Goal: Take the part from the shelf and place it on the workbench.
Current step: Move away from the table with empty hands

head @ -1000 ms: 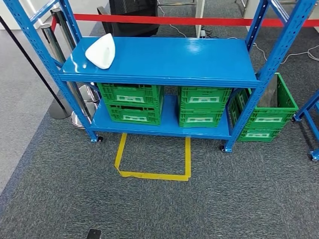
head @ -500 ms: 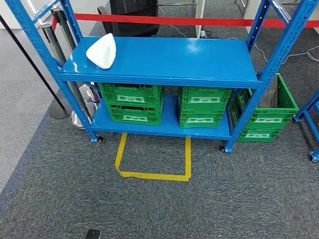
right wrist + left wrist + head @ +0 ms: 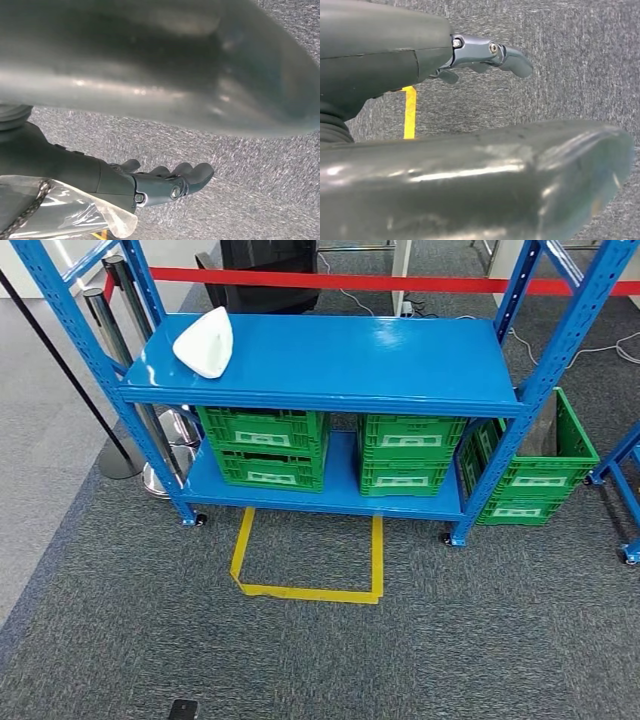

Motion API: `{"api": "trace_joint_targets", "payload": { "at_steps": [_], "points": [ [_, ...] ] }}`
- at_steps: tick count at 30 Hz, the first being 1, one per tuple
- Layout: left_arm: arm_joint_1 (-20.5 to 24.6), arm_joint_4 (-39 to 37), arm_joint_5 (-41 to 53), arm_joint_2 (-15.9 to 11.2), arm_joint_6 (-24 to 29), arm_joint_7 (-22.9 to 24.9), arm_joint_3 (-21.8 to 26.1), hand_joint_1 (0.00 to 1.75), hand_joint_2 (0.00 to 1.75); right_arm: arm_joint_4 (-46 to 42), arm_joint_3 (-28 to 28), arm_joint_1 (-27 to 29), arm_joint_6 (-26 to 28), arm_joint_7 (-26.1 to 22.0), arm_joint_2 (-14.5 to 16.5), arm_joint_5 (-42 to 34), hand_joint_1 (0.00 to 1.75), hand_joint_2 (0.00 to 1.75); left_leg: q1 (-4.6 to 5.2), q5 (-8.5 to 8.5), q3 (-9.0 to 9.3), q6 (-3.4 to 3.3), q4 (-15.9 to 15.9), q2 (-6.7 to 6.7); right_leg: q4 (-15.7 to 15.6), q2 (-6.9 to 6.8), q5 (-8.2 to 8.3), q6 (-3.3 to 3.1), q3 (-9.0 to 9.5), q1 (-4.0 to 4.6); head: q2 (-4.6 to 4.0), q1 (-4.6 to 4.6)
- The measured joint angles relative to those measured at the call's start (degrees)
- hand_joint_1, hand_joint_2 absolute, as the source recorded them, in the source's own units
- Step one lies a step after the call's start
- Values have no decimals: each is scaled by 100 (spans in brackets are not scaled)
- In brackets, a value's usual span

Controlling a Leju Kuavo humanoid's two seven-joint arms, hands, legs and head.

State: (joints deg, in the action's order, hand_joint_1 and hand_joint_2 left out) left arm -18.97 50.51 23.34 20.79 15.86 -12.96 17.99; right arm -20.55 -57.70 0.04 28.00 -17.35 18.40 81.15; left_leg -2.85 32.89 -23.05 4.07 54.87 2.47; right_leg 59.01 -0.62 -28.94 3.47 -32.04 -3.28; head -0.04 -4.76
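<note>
Up front, the white part point(image 3: 204, 341) lies on the top board of the blue shelf point(image 3: 362, 360), at its left end near the front edge, untouched by either of our hands. Below it, on the lower board, we note two stacks of green crates: one stack point(image 3: 264, 447) under the part's end, the other point(image 3: 408, 453) to the right of it, a gap of bare blue board between them. A further stack of two green crates point(image 3: 545, 467) sits flat on the carpet just outside the shelf's right post. On the grey carpet point(image 3: 317, 660) before the shelf, yellow tape point(image 3: 306, 590) marks three sides of a box, open toward the shelf. Behind the shelf runs a red barrier band point(image 3: 362, 282); chrome stanchions point(image 3: 113, 315) stand at the shelf's left rear corner. Our left hand point(image 3: 486, 55) hangs over carpet, fingers extended and holding nothing, a strip of the yellow tape beside it. Our right hand point(image 3: 166, 182) likewise hangs over carpet, fingers loosely stretched out and apart, nothing in them. Both are well apart from the part.
</note>
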Motion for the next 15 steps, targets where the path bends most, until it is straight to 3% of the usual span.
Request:
{"api": "trace_joint_targets", "payload": {
  "at_steps": [7,10,12,13,15],
  "points": [
    [18,-9,-127,-5,149,8,-1,0,0,-68,0,9,-9,-1,32,-2,0,0,9,5,-7,-22,14,1,-6,1,7,9,-1,-12,0,-1],
    [27,-17,-162,-15,135,-60,-1,0,0,-174,1,35,-59,-29,103,19,0,0,59,33,-88,-183,115,2,-74,-1,76,122,5,-61,0,-6],
    [25,-16,-214,-10,80,-85,-1,0,0,-220,5,47,-87,-50,141,43,0,0,53,-46,-88,-303,24,8,-113,-2,95,186,-12,-72,-1,8],
    [25,-16,-249,-7,57,-91,-1,0,0,-241,11,53,-96,-58,149,55,0,0,44,-97,-78,-354,-40,13,-26,5,38,189,-71,-62,-1,29],
    [20,-15,-332,-2,9,-101,-1,0,0,-275,28,77,-105,-73,153,84,0,0,48,-148,-70,-409,-107,27,548,27,-246,160,-372,-19,-1,91]
  ]
}}
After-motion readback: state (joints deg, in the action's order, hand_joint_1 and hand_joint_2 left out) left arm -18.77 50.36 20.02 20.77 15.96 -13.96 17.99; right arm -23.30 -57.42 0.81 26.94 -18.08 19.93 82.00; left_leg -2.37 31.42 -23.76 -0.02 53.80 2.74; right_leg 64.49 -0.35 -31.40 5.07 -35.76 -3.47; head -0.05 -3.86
